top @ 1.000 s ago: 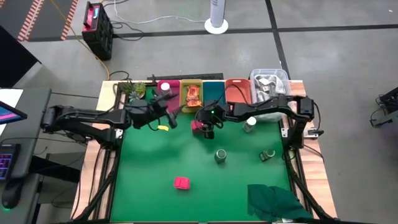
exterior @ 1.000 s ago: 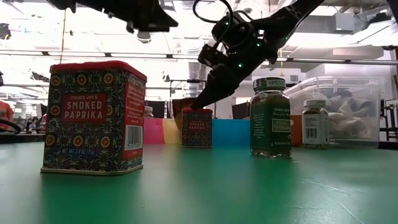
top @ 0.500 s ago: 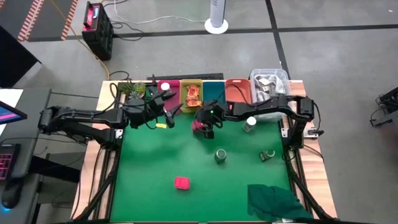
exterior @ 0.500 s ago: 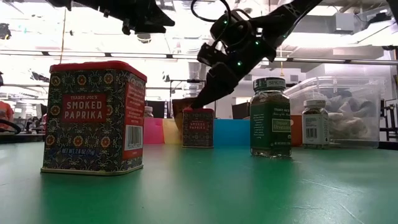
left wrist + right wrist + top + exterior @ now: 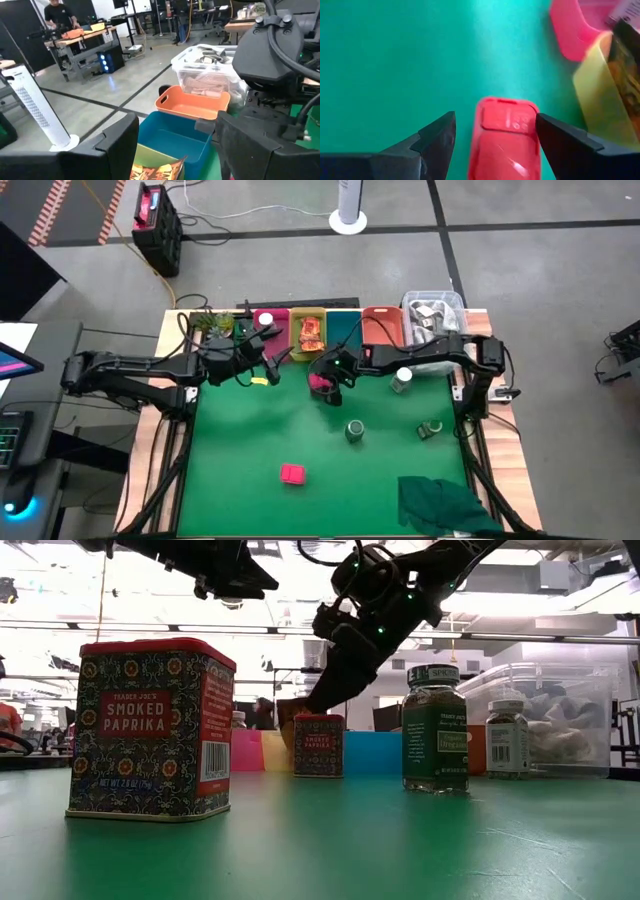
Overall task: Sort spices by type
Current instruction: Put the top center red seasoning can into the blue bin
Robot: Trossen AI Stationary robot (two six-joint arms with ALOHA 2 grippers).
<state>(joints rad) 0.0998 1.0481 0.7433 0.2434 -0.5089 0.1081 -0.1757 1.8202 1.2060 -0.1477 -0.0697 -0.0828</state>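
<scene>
Hovering over the pink box (image 5: 504,135) near the row of bins at the surface's (image 5: 300,430) far edge, your right pincer (image 5: 495,137) has its fingers apart, one either side. Your left pincer (image 5: 268,348) waits open above the bins.

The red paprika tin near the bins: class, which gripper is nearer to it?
The right. The right gripper hovers directly over the red paprika tin, jaws open either side; the left gripper waits apart, beside the pink bin.
</scene>
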